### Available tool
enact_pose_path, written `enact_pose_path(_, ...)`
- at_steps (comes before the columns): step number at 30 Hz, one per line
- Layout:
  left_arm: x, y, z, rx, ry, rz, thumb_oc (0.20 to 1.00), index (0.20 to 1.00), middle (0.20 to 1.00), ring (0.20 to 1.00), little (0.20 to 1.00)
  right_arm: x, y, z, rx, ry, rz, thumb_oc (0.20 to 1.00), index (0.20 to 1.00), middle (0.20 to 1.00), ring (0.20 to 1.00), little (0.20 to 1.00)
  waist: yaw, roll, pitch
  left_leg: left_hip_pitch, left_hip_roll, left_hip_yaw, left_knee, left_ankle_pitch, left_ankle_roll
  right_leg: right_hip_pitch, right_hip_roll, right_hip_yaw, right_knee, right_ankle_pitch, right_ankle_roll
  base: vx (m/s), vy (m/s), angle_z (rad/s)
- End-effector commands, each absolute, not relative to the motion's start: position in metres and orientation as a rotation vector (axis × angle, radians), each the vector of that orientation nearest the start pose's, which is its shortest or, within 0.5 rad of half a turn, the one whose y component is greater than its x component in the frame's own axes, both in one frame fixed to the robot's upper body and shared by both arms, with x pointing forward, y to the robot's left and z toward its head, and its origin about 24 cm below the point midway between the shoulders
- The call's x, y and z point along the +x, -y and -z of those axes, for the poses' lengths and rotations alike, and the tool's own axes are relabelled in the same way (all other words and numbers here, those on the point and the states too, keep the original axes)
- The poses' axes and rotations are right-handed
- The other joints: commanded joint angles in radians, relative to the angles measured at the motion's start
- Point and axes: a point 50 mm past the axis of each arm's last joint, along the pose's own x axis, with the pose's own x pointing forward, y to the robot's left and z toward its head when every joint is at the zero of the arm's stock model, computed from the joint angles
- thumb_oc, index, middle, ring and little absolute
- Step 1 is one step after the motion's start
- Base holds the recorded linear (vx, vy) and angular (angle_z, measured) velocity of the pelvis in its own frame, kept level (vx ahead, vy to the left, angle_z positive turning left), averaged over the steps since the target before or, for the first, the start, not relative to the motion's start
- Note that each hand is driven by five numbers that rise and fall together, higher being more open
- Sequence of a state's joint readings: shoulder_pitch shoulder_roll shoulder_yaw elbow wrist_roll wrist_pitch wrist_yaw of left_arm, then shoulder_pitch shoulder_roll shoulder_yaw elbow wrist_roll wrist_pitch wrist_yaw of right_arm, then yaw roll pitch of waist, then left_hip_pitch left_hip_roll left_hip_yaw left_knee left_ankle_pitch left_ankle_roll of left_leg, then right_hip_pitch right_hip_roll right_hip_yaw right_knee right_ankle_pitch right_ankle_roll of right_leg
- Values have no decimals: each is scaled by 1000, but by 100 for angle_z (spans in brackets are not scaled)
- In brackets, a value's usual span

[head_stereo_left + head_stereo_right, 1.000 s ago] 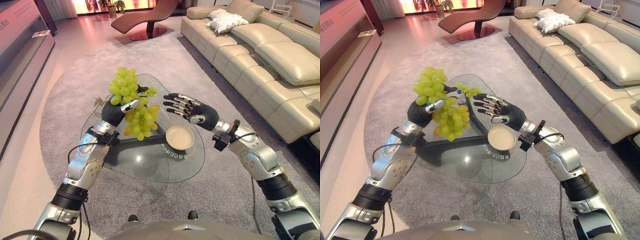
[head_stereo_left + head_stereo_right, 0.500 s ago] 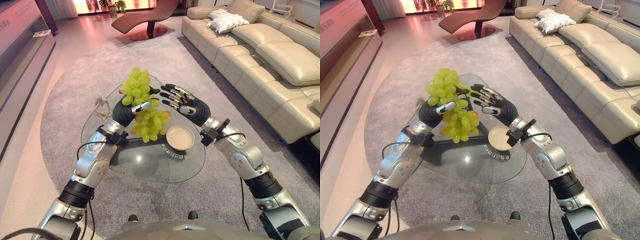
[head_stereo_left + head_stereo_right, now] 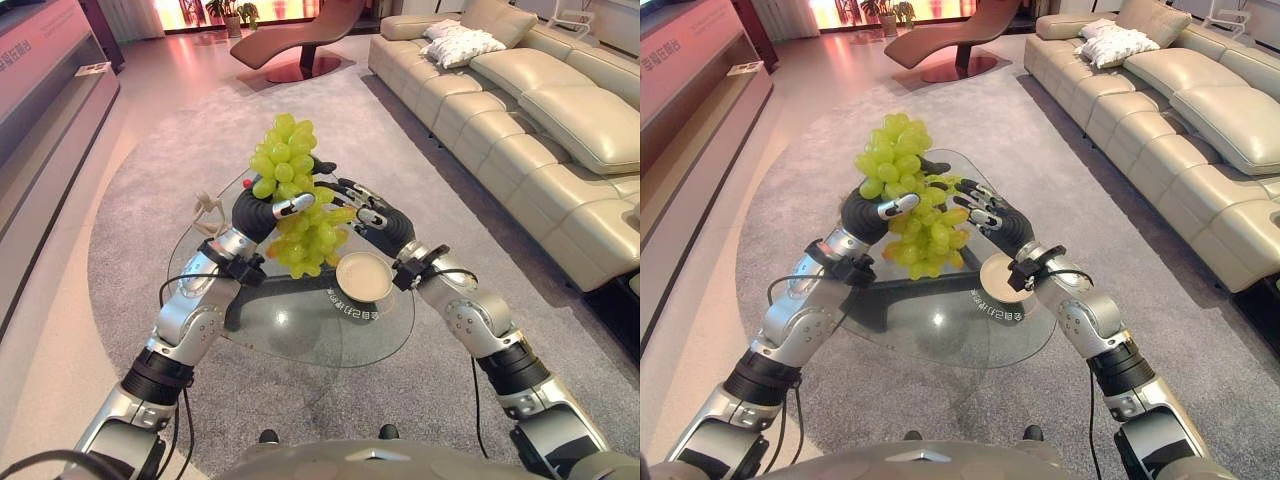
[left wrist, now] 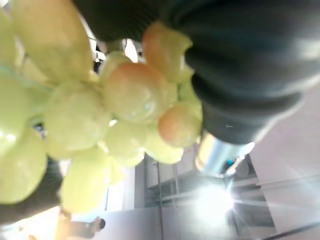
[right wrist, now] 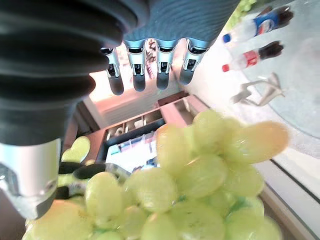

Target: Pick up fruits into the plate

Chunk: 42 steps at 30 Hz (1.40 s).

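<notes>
A big bunch of green grapes (image 3: 289,166) hangs above the glass table (image 3: 290,335), with my left hand (image 3: 256,211) shut on its middle. The lower grapes (image 3: 928,245) dangle just left of a round tan plate (image 3: 363,277) standing on the table. Coming from the right, my right hand (image 3: 384,226) is open with straight fingers (image 5: 145,70), lying against the lower part of the bunch above the plate's far rim. Close up, the grapes (image 4: 75,115) fill the left wrist view and also show as grapes (image 5: 200,175) under the right hand's fingers.
A white figurine (image 3: 207,212) stands at the table's left edge and a small green bunch (image 3: 941,183) lies at its far side. Two bottles (image 5: 250,32) show nearby. A beige sofa (image 3: 560,120) runs along the right, a lounge chair (image 3: 290,40) stands far back, and a counter (image 3: 50,90) is at the left.
My left hand has carried the grapes right, towards the plate. The right hand has moved left until it lies against the bunch.
</notes>
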State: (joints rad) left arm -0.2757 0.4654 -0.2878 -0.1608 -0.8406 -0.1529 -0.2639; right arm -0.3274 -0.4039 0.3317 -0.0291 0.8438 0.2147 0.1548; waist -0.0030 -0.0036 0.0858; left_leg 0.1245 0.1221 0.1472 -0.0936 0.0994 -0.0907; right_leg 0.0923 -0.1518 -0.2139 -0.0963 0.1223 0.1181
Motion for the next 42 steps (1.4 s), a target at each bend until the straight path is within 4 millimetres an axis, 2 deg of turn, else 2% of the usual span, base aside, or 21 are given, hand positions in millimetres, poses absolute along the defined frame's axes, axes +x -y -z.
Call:
enact_pose_path(1, 267, -125, -212, -280, 692, 746, 200, 200, 200, 200, 200, 295, 93, -124, 411, 16, -699, 1000, 1000, 1000, 1000, 1000, 10, -13, -17, 14, -5, -28, 24, -144, -1, 65, -17, -15, 50, -150, 10, 0, 0, 0)
enact_pose_path(8, 271, -124, -211, -264, 661, 752, 200, 200, 200, 200, 200, 289, 83, -120, 438, -43, -843, 1000, 1000, 1000, 1000, 1000, 9, -16, -16, 14, -3, -24, 23, -143, -2, 65, -18, -17, 51, -149, 11, 0, 0, 0)
enact_pose_path(14, 277, -122, -200, -256, 587, 746, 200, 200, 200, 200, 200, 267, 58, -136, 521, -57, -1174, 1000, 1000, 1000, 1000, 1000, 11, -22, -15, 19, 0, -18, 24, -144, -2, 66, -18, -19, 52, -150, 12, 0, 0, 0)
enact_pose_path(22, 283, -106, -195, -264, 519, 786, 200, 200, 200, 200, 200, 245, 36, -150, 479, -54, -1413, 1000, 1000, 1000, 1000, 1000, 1, -26, -18, 26, -2, -18, 27, -146, 1, 69, -16, -1, 53, -150, 13, 8, -3, -2)
enact_pose_path(31, 290, -83, -175, -303, 408, 793, 200, 200, 200, 200, 200, 232, 4, -157, 478, -63, -1508, 1000, 1000, 1000, 1000, 1000, -1, -26, -20, 32, -6, -13, 30, -148, 6, 71, -16, 13, 50, -146, 13, 6, 0, -1)
enact_pose_path(39, 292, -80, -155, -281, 346, 719, 200, 200, 200, 200, 200, 229, -5, -158, 548, -107, -1454, 1000, 1000, 1000, 1000, 1000, -1, -26, -19, 35, -6, -6, 33, -150, 9, 68, -16, 20, 46, -140, 13, 8, -2, -7)
enact_pose_path(42, 293, -80, -149, -192, 350, 650, 200, 200, 200, 200, 200, 231, -6, -156, 588, -128, -1401, 1000, 1000, 1000, 1000, 1000, 0, -25, -16, 33, -6, -7, 33, -151, 10, 66, -14, 21, 45, -139, 13, 0, 0, 0)
